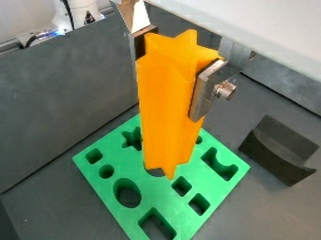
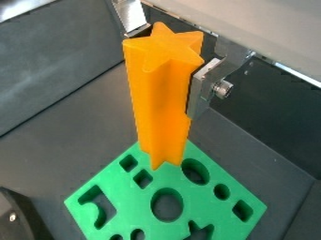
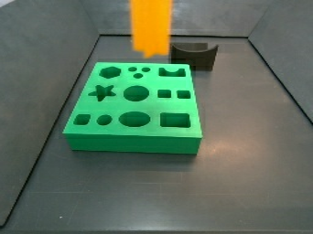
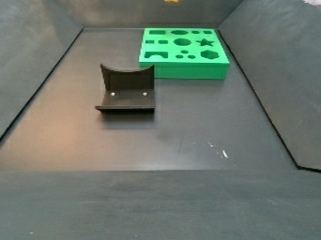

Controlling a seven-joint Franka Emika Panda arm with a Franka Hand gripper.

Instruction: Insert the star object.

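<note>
My gripper [image 1: 172, 70] is shut on the star object [image 1: 166, 103], a tall bright orange prism with a star-shaped cross-section. It holds it upright near its upper end, also in the other wrist view [image 2: 163, 67]. The prism [image 2: 160, 103] hangs over the green block [image 1: 111, 183], and its lower end hides part of the block's top [image 2: 107, 202]. In a side view the prism [image 3: 150, 26] is above the block's far edge [image 3: 134, 142], and the star-shaped hole [image 3: 104, 91] lies open. The other side view shows the block [image 4: 189, 70] and hole [image 4: 202, 40], and the prism's lower tip, but not the gripper.
The green block has several other holes of different shapes. The dark fixture [image 3: 196, 55] stands behind the block; it also shows in a wrist view [image 1: 282, 145] and a side view [image 4: 126, 91]. Dark walls ring the grey floor.
</note>
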